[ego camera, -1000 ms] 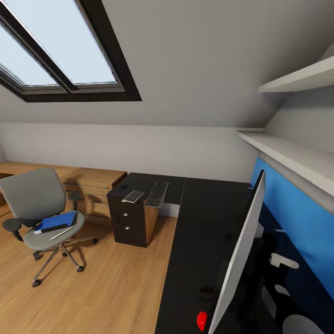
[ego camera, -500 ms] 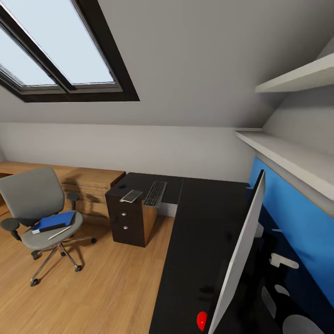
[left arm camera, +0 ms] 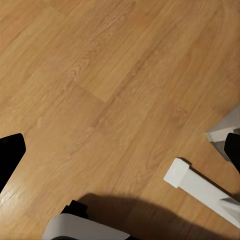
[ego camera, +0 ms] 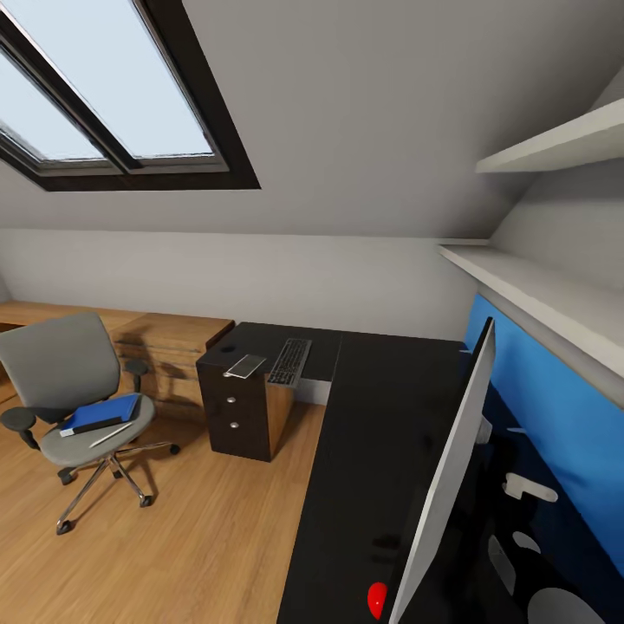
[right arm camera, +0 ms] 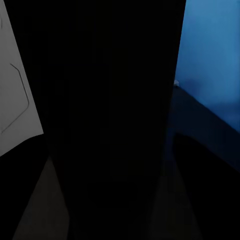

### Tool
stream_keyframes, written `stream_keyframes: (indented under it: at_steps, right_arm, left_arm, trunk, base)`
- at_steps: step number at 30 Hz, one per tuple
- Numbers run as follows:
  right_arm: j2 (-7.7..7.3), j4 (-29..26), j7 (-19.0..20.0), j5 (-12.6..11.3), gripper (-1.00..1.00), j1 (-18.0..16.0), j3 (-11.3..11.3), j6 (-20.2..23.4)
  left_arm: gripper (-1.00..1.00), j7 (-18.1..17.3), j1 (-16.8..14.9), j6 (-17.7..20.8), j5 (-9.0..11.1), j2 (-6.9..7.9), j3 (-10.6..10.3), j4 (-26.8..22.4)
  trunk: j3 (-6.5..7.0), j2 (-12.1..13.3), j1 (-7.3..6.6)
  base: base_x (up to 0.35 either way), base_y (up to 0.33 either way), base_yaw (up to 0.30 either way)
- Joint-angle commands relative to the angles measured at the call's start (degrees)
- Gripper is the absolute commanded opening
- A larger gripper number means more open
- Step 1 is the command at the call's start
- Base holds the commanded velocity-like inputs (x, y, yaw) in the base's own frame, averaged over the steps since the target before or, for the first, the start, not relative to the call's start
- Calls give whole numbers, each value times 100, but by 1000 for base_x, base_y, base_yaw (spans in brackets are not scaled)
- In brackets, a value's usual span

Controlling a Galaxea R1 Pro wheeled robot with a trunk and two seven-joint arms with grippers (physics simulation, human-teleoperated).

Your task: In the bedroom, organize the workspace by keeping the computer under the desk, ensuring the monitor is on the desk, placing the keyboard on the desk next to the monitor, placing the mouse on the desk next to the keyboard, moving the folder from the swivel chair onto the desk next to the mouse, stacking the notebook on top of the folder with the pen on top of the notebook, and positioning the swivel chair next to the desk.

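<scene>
You're in the middle of handling the monitor, standing at the near leg of the desk (ego camera: 381, 433); it looks to be in the right gripper, and my read is setting it on the desk comes next.

Far left: swivel chair (ego camera: 65, 381), grey padded seat and back, black armrests, chrome star base on castors, standing well apart from the desk on the wood-plank floor (ego camera: 191, 537). On its seat lies the folder (ego camera: 102, 412), flat, bright blue, with a dark slab on its near edge, likely the notebook, and the pen (ego camera: 114, 435), a thin pale stick, just beside it.

Middle: the desk's drawer unit (ego camera: 238, 416), glossy black with round silver knobs. On the far wing lies the keyboard (ego camera: 291, 361), slim and dark, beside a small grey slab.

Right: the monitor (ego camera: 446, 485) is edge-on at the desk, thin, silver-rimmed, red light low at its near corner.

Next move calls for setting the monitor down on the desk.

Fingers: the left gripper's dark tips sit at opposite edges of the left wrist view, spread wide, nothing between. Right gripper: cannot tell.
</scene>
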Motion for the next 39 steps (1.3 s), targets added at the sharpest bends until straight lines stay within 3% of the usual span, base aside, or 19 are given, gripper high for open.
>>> stream_keyframes:
  at_steps: [1, 13, 14, 39]
  right_arm:
    - [3, -3, -16, 83, -100, -11, -27, -16]
    - [3, -3, -18, 83, -100, -11, -25, -16]
    - [3, -3, -18, 83, 100, -11, -26, -16]
    - [3, -1, -15, 83, 100, -11, -27, -10]
  left_arm:
    - [100, 44, -6, -32, 60, 6, -47, 1]
    - [100, 44, -4, -32, 59, 6, -47, 1]
    - [100, 44, -3, -32, 60, 6, -47, 1]
    - [100, 43, -2, -32, 60, 6, -47, 1]
  trunk:
    - [-9, -10, 2]
    - [-9, -10, 2]
    - [-9, -10, 2]
    - [-9, -10, 2]
  base:
    - [0, 0, 0]
    - [0, 0, 0]
    - [0, 0, 0]
    - [-2, 0, 0]
